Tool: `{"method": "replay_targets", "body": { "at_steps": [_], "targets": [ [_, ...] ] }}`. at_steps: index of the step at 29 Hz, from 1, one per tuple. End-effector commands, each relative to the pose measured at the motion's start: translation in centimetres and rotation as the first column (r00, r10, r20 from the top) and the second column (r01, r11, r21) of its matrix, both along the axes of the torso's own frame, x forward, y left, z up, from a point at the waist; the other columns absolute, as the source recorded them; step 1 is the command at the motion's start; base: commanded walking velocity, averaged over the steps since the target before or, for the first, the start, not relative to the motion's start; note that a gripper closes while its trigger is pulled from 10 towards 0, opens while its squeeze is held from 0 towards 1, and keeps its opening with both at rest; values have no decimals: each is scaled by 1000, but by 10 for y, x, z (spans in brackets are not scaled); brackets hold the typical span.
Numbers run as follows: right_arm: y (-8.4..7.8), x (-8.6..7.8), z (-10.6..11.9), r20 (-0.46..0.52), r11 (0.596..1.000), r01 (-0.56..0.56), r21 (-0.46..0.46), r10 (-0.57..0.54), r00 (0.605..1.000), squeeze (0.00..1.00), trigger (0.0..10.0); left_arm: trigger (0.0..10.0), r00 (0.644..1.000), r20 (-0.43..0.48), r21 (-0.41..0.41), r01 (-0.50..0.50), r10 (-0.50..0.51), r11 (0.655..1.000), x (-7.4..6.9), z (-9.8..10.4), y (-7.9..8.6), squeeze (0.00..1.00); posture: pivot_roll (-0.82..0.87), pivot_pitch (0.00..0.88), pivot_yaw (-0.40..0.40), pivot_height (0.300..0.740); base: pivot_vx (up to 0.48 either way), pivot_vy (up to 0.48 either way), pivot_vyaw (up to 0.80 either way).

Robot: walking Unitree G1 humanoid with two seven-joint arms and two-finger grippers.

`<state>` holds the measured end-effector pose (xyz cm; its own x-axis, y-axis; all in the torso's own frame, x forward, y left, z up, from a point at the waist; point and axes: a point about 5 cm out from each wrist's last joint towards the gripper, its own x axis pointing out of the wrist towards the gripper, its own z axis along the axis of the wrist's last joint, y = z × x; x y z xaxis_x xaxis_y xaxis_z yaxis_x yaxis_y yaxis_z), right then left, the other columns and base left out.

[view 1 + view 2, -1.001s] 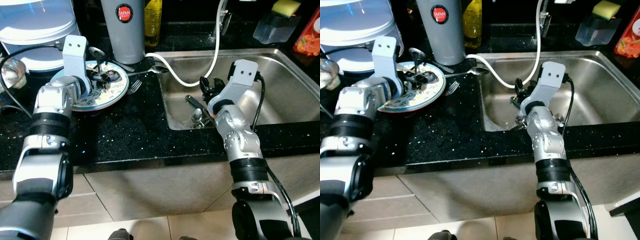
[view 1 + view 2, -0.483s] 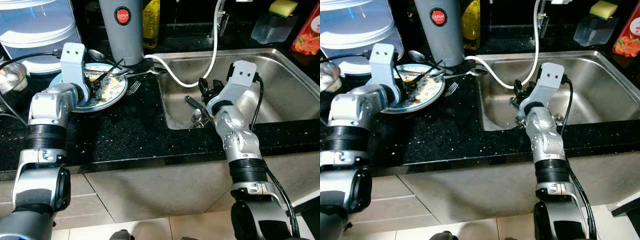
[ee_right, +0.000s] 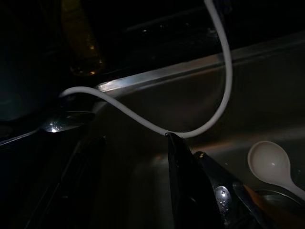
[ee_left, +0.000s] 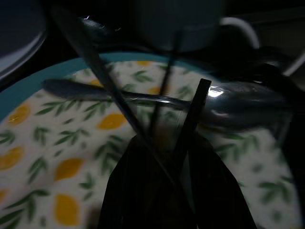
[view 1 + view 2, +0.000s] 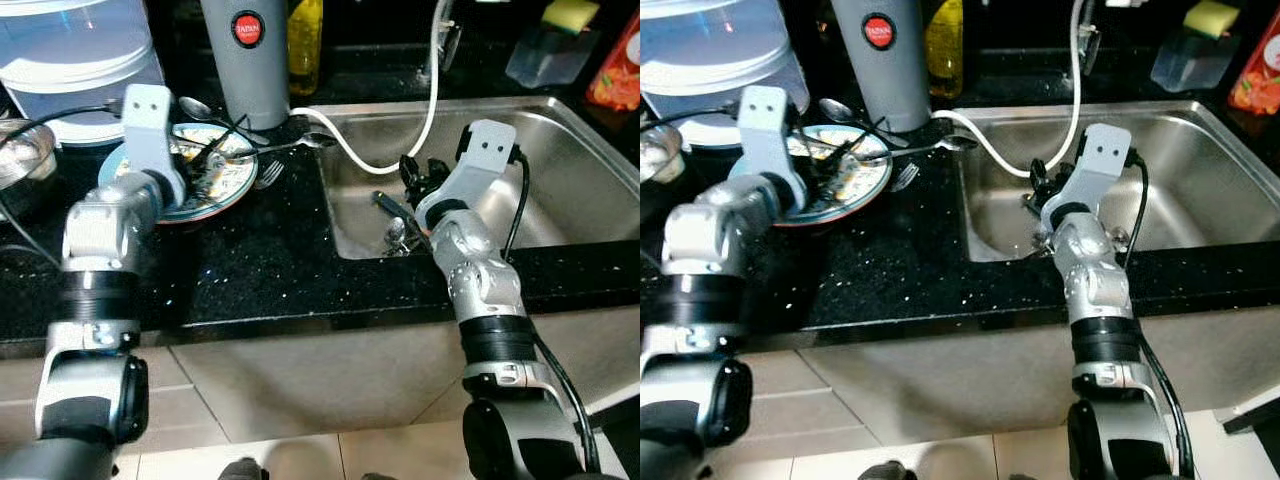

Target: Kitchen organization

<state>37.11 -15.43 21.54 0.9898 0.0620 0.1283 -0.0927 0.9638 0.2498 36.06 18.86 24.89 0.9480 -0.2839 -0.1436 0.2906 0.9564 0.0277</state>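
Reaching over the plate (image 5: 185, 185), the left gripper (image 5: 208, 158) sits low above the leaf-and-lemon pattern, its fingers (image 4: 193, 119) close together around thin dark utensil handles; the wrist view suggests a pinch on them, though I cannot tell for sure that it grips. A spoon (image 4: 228, 107) lies across the plate just past the fingertips, and another long spoon (image 5: 290, 145) bridges plate rim and sink (image 5: 560, 120) edge. To do this well, the gripper should close on one handle only, lift straight up clear of the crossed cutlery (they could drag each other), then carry it toward the sink. The right gripper (image 5: 415, 178) hangs inside the sink over cutlery (image 5: 392, 215) near the drain, beside the white hose (image 5: 400, 150); whether it is parted or closed is unclear. Compared with a second ago, the left arm has shifted back along the plate and the plate sits where it was; the right arm is unchanged.
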Motion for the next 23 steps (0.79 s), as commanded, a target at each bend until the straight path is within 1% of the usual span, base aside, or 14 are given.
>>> {"method": "replay_targets", "body": {
  "at_steps": [1,3,5,6,8,10,13,15,16,18,19,20,21,23],
  "targets": [
    [-1,1,1,-8,1000,-4,12,4,1000,0,10000,10000,999,4,-4,49,-49,999,-3,-3,-9,0,177,62,-23,740,0,0,0],
    [0,1,3,3,1000,-13,24,13,1000,0,10000,10000,990,26,12,140,-140,990,-12,2,-21,0,183,60,-28,740,0,0,0],
    [2,1,6,14,999,-25,34,24,1000,0,10000,10000,985,36,27,170,-171,985,-16,4,-25,0,183,60,-28,740,0,0,0],
    [7,1,11,41,995,-63,72,60,997,0,10000,10000,979,56,47,195,-198,980,-18,9,-31,0,190,59,-34,740,0,0,0],
    [9,0,12,51,993,-78,88,74,996,0,10000,10000,977,64,54,199,-202,979,-18,10,-32,0,190,59,-34,740,0,0,0],
    [17,-2,19,90,974,-159,159,146,985,0,10000,10000,970,103,77,213,-220,974,-17,19,-37,0,193,60,-38,740,0,0,0],
    [21,-4,22,113,961,-198,191,179,977,0,10000,10000,965,122,82,222,-231,972,-16,24,-40,0,193,60,-38,740,0,0,0],
    [34,-12,32,182,900,-337,275,295,938,0,10000,10000,947,167,121,258,-276,958,-12,34,-50,0,195,61,-40,740,0,0,0],
    [34,-12,32,182,900,-337,275,295,938,0,10000,10000,947,167,121,258,-276,958,-12,34,-50,0,195,61,-40,740,0,0,0],
    [48,-21,38,234,822,-462,333,403,885,0,10000,10000,927,205,221,268,-313,938,-2,39,-63,0,192,61,-40,740,0,0,0],
    [48,-21,38,234,822,-462,333,403,885,0,10000,10000,927,205,221,268,-313,938,-2,39,-63,0,192,61,-40,740,0,0,0],
    [52,-24,38,243,798,-492,349,430,870,0,10000,10000,920,217,255,269,-326,929,3,40,-69,0,192,61,-40,740,0,0,0],
    [52,-24,38,243,798,-492,349,430,870,0,10000,10000,920,217,255,269,-326,929,3,40,-69,0,192,61,-40,740,0,0,0],
    [57,-27,37,240,781,-504,370,444,864,0,10000,10000,913,216,267,285,-345,921,12,41,-81,0,183,60,-35,740,0,0,0]
  ]
}}
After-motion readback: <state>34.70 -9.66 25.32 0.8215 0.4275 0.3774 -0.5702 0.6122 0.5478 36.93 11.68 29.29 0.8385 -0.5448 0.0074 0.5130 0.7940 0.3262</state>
